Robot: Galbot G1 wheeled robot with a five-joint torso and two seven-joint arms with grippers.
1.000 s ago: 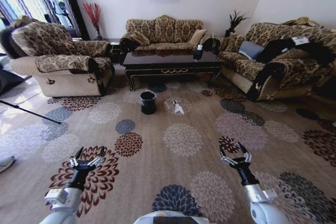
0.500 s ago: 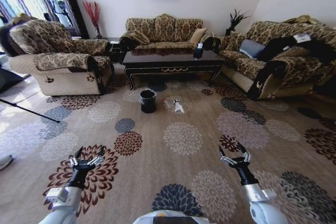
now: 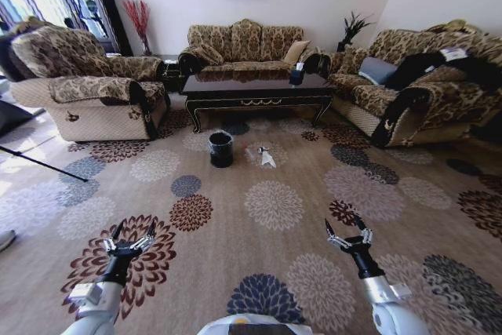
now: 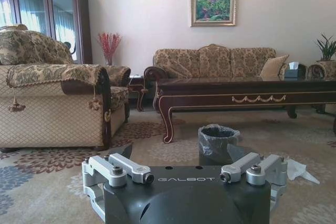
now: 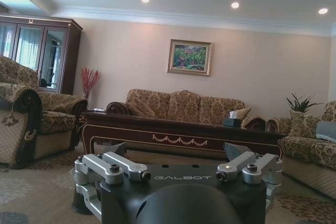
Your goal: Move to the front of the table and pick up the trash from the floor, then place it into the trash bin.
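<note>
Your left tool [image 3: 129, 239] hangs low over the carpet [image 3: 274, 256] on the robot's left, its fingers spread wide and holding nothing. Your right tool [image 3: 348, 234] sits level with it on the right, also spread wide and empty. Both are well apart from the work ahead.

The dark table [image 3: 255, 93] stands across the room in front of the middle sofa [image 3: 241, 46], its tabletop carrying a small tissue box [image 3: 296, 76]. On the carpet just in front of the table you have the black trash bin [image 3: 220, 149], upright, with its clear liner showing in the left wrist view [image 4: 218, 141]. The white crumpled trash [image 3: 267, 159] lies on the carpet near the bin, to its right, not touching it.
</note>
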